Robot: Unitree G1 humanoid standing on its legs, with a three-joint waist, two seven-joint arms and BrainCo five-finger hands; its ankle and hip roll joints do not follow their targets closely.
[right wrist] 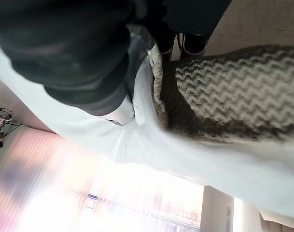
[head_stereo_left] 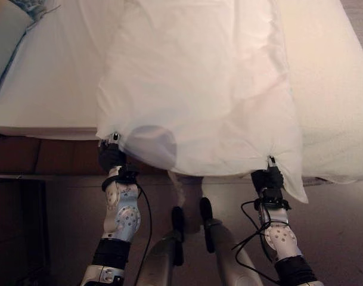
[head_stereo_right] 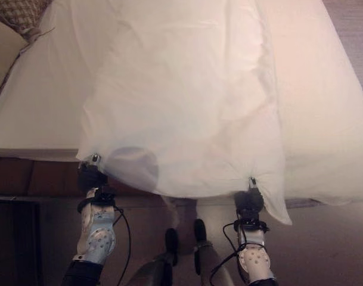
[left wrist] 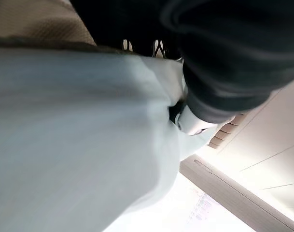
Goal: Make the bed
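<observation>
- Sheet (head_stereo_left: 199, 83) of white cloth lies lengthwise on the bed (head_stereo_left: 44, 89), its long axis running from the near edge to the far end, with its near hem hanging just over the bed's near edge.
- Left hand (head_stereo_left: 111, 156) is raised at the near left corner of the sheet, forearm upright below it; the cloth gathers to a point at the hand, and the left wrist view shows the cloth bunched against the dark cover, so the fingers look closed on the corner.
- Right hand (head_stereo_left: 269, 176) is raised in the same way at the near right corner, where the cloth also puckers into the hand; its fingers look closed on that corner.
- The sheet is thin and softly wrinkled, stretched between the two hands, with a rounded darker patch near the left hand and a loose flap drooping past the right hand.
- The bed's pale mattress shows on both sides of the sheet.
- A patterned pillow (head_stereo_right: 20, 15) sits at the far left corner.
- Grey floor (head_stereo_left: 336, 238) lies below the near edge.
</observation>
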